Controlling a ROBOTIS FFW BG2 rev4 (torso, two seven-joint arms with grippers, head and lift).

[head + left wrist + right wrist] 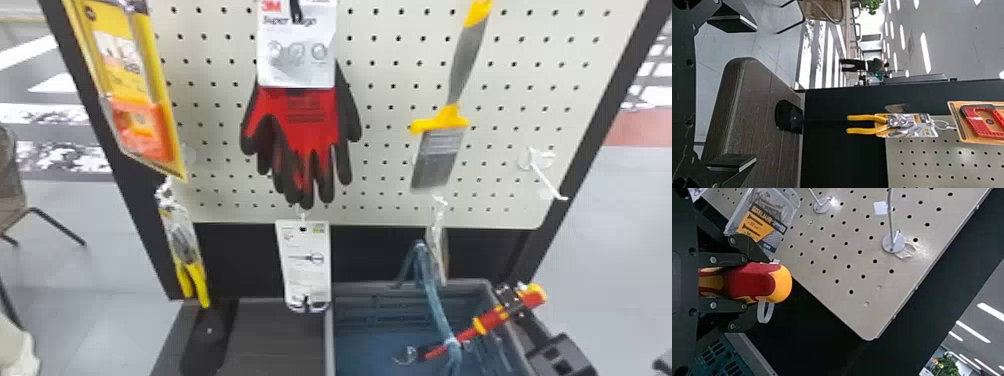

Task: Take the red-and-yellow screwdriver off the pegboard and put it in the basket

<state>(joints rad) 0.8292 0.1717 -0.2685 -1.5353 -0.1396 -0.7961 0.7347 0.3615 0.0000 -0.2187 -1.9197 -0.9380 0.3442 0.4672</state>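
One red-and-yellow screwdriver (492, 320), off the pegboard (390, 80), lay at four o'clock in the head view, its handle toward two o'clock and its tip toward eight. The right gripper (756, 282) was closed around the handle. One blue-gray basket (467, 284) sat at five o'clock, below the shaft. Carrying looked to be the step in hand; the next move called for bringing the handle inside the rim, clear of the one blue strap (432, 292), then lowering and letting go.

Farther out were one empty hook (545, 175) at three o'clock, one paintbrush (442, 150) at one, one pair of red-and-black gloves (305, 120) at eleven, one carded saw (983, 121) at ten and one pair of yellow-handled pliers (185, 250) at eight. The left gripper (755, 91) waited near the tabletop (758, 117), fingers wide and empty.
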